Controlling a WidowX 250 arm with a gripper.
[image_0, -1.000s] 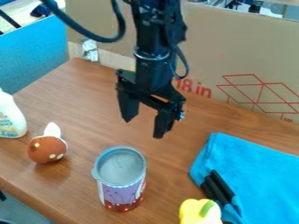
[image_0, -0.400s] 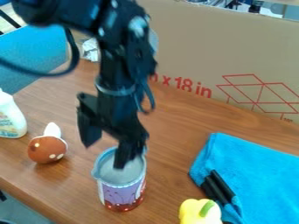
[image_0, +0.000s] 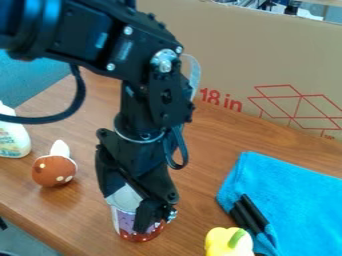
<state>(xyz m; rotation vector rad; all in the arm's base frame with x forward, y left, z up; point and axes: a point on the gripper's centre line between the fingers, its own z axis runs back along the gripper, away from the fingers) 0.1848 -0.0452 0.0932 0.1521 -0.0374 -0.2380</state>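
Note:
The black gripper (image_0: 124, 212) hangs at the lower centre-left, over and in front of a can. Its fingers stand wide apart, one at the can's left rim and the other in front of the can's right part. Whether either finger touches the can is not clear. The upright can (image_0: 125, 220) is purple with a red base, and its pale round top shows between the fingers. Left of it sits a brown toy (image_0: 54, 171) with white spots and a white tip.
A white bottle (image_0: 13, 135) stands at the left edge. On the right lies a blue cloth (image_0: 291, 195) with a black two-part object (image_0: 250, 214) on its left edge. A yellow toy pepper (image_0: 227, 243) is at the bottom. A cardboard panel (image_0: 267, 60) stands behind the table.
The gripper has come down and toward the camera, from above the table behind the can to the can itself. The can, brown toy, cloth and pepper have kept their places.

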